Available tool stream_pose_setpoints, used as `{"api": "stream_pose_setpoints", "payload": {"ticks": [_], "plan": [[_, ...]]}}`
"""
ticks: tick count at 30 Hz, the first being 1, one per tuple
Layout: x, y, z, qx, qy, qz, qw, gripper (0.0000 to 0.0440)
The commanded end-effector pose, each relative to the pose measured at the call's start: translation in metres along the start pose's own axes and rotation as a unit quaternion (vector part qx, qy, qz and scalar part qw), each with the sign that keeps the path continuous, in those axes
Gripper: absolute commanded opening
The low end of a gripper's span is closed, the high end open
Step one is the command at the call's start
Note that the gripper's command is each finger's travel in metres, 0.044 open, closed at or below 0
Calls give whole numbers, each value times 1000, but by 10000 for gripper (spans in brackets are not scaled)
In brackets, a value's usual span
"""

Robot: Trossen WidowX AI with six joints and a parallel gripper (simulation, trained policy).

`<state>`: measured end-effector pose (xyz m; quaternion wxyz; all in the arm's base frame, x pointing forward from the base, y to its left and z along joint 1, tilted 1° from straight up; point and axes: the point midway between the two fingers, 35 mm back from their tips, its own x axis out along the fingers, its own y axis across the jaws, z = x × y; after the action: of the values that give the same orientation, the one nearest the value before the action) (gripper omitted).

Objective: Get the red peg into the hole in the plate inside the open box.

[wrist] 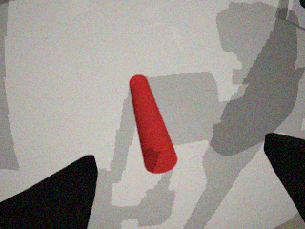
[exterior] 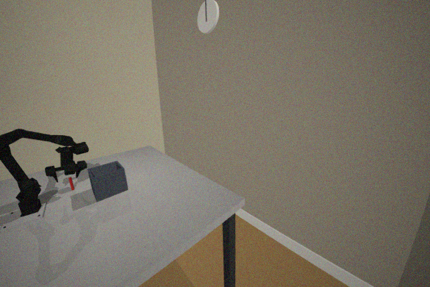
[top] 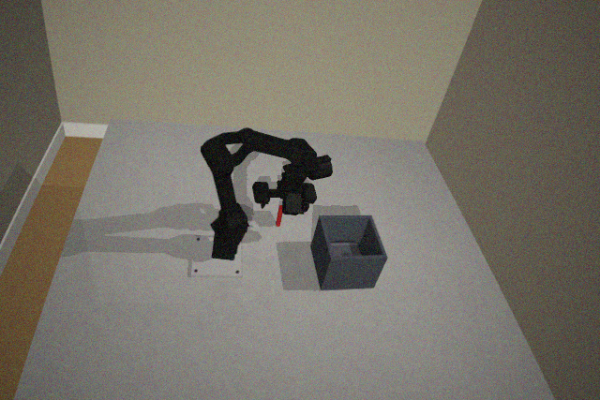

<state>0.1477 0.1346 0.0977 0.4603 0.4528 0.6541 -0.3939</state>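
Observation:
The red peg stands upright on the table, left of the box in the top view. My gripper is open and empty, pointing down over the peg. In the wrist view the peg's near, upper end shows between the two spread fingertips, nearer the left one, and neither finger touches it in that view. The open grey-blue box stands on the table. Part of the plate shows at its bottom; its hole cannot be made out clearly.
The arm's white base plate is at the left of the box in the top view. The box's tall walls rise close to the right of the gripper. The table meets a beige wall at the back. Arm shadows fall around the peg.

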Motion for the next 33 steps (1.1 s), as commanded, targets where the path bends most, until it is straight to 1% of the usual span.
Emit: {"api": "stream_pose_setpoints", "payload": {"ticks": [1, 4, 5, 7, 14, 20, 22, 23, 33], "plan": [[13, -2, 3, 0, -1, -11, 1000, 440], [20, -2, 6, 1, -5, -12, 1000, 430], [22, -1, 6, 1, -6, -12, 1000, 420], [27, 0, 7, -1, -8, -10, 1000, 384], [35, 8, 9, -12, -13, -7, 1000, 209], [36, 14, 6, -29, -11, -4, 1000, 52], [35, 15, 5, -36, -10, -1, 999, 8], [34, 16, 4, -39, -9, -1, 999, 0], [5, 29, -17, -59, 40, 58, 996, 0]]}}
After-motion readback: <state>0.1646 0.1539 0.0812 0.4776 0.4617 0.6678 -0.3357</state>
